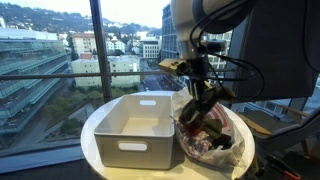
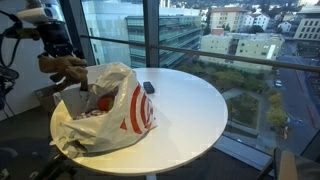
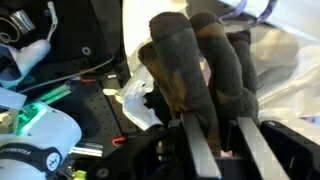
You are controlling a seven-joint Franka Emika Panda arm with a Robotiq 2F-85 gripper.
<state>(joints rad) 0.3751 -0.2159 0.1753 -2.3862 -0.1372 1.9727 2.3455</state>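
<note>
**A:** Start with the exterior view that shows the bin. How is the arm posed?

**B:** The arm (image 1: 205,25) comes down from above, with cables looping off its wrist. The gripper (image 1: 200,98) points down into the open mouth of a plastic bag (image 1: 218,138). The bag lies on a round white tabletop (image 1: 92,140), touching a white plastic bin (image 1: 140,125). Tall windows behind look out over city buildings.

**A:** And from the opposite side?

**B:** There the gripper (image 2: 62,55) hangs at the tabletop's edge (image 2: 195,115), holding a brown glove just above the bag's rim. The bag (image 2: 118,108) is white with a red bullseye. A small dark object (image 2: 148,87) lies beside it; I can't tell what it is.

**A:** Does the wrist view settle the grip?

**B:** Yes. The gripper (image 3: 215,122) is narrow, and its metal fingers (image 3: 195,145) are clamped on the glove (image 3: 200,60), whose fingers fill the middle of the frame. Crinkled bag plastic (image 3: 285,60) sits behind it.
</note>
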